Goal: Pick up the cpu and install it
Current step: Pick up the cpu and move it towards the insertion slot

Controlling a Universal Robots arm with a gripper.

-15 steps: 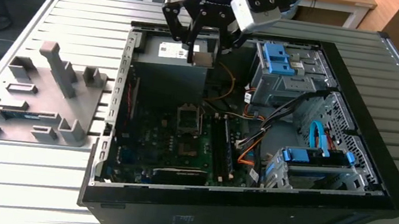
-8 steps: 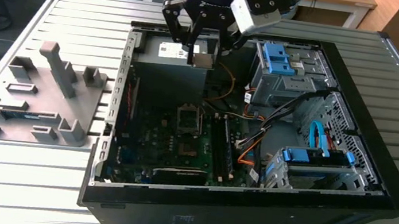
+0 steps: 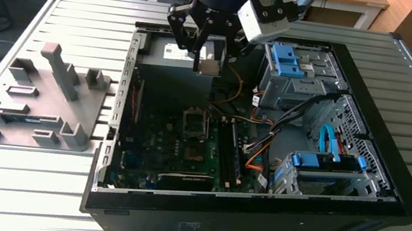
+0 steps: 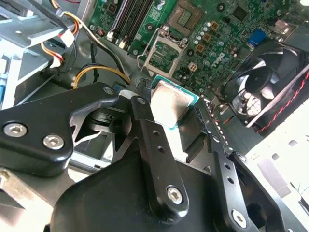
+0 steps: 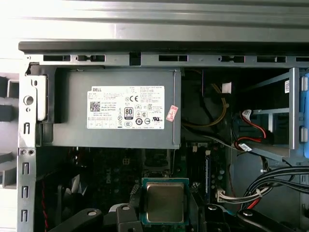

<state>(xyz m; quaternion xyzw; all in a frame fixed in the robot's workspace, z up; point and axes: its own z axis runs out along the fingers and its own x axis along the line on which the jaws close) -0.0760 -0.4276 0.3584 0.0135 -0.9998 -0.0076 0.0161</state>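
My gripper (image 3: 207, 62) hangs over the open computer case (image 3: 387, 193), near its far wall, shut on the cpu (image 3: 210, 67). The cpu (image 4: 170, 102) is a small square chip with a dull silver top and a green edge, pinched between the black fingers (image 4: 145, 121). In the first wrist view the cpu (image 5: 165, 201) sits level between the fingertips, well above the motherboard. The empty socket (image 3: 195, 123) with its metal frame lies on the motherboard, a little nearer the case's front than the chip. The socket (image 4: 164, 54) stands with its frame open beyond the chip.
A big grey power supply (image 5: 120, 108) with a white label fills the case's far corner. Blue drive cages (image 3: 293, 64) and loose cables (image 3: 266, 141) crowd the exterior view's right. A black fan (image 4: 263, 92) sits by the socket. A grey parts fixture (image 3: 48, 101) lies outside the case.
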